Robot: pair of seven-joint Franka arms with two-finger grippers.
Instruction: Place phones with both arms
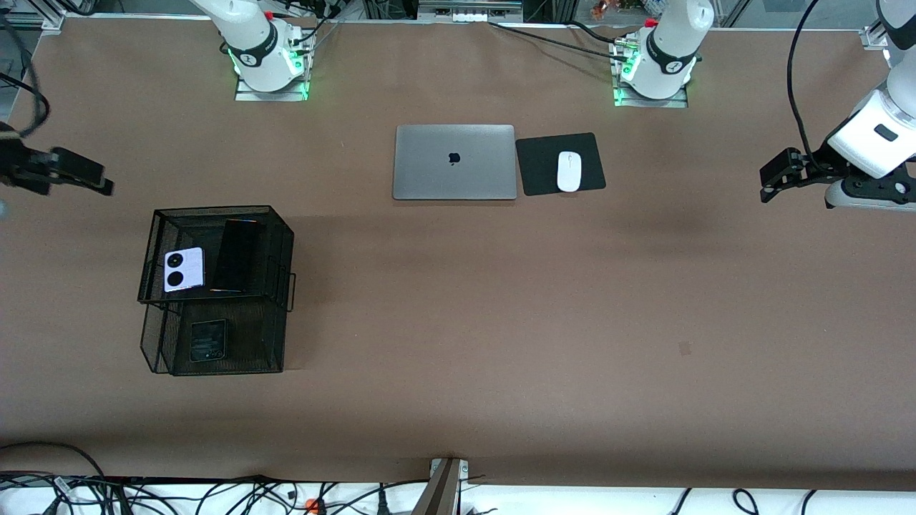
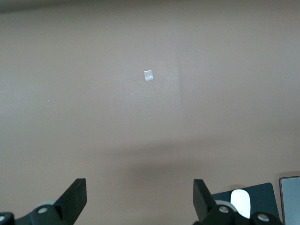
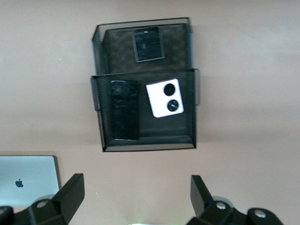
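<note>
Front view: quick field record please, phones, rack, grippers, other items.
rack: black wire-mesh two-tier basket, toward the right arm's end of the table
upper tier: squarish lavender-white phone with two black circles beside long slim black phone
lower tier: small squarish black phone
left gripper: open, empty, waiting
right gripper: open, empty
other: closed grey laptop, white mouse on black pad

The lavender-white phone [image 1: 184, 270] and the long black phone [image 1: 236, 256] are lying side by side in the mesh rack's [image 1: 153, 236] upper tray. The squarish black phone [image 1: 208, 340] is lying flat in the lower tray, nearer the front camera.
</note>
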